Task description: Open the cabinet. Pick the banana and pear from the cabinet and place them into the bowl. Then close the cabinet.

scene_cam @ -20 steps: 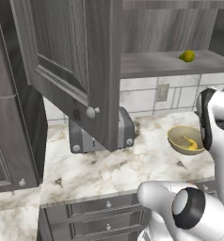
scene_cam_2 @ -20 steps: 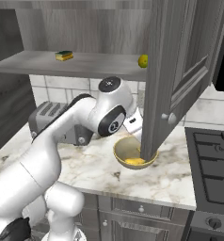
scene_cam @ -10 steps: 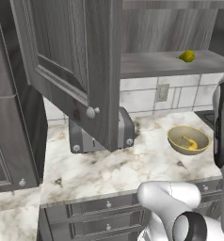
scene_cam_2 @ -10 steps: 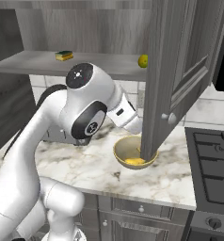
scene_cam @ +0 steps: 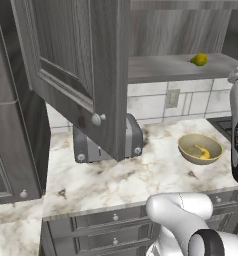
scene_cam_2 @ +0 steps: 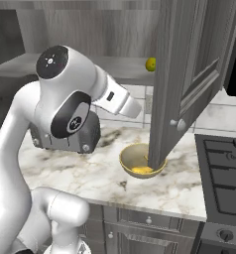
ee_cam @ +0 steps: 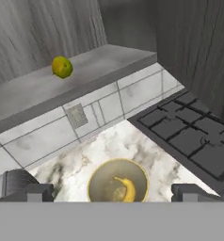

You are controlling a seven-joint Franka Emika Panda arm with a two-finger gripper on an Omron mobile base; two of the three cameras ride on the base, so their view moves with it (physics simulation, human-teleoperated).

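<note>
Hand view, contents as seen. Pincer (ee_cam: pixel 112 192): two dark fingertips (ee_cam: pixel 31 190) rise at the bottom edge, set far apart with nothing between them; jaws wide open, empty. Lower parts of both tips meet the grey gripper body.

Bowl (ee_cam: pixel 118 180): tan, directly ahead of the pincer between the tips, on the marbled counter (ee_cam: pixel 132 141); near rim cut off at the bottom. Banana (ee_cam: pixel 127 188): yellow, curved, lying inside the bowl.

Pear (ee_cam: pixel 62 67): yellow-green, on the grey inner shelf (ee_cam: pixel 85 70) of the cabinet (scene_cam: pixel 76 65), well above and left of the pincer, apart from it. Small and soft-edged; stem not discernible.

Stove (ee_cam: pixel 194 136): dark burner grates, right of the bowl; far side cut off.

Wall outlet (ee_cam: pixel 76 116): on the tiled backsplash, under the shelf.

Right base view: open cabinet door hides part of the bowl's rim. Toaster (scene_cam_2: pixel 85 136): grey, mostly hidden behind the arm.

Left base view: door stands open, covering the upper toaster.
</note>
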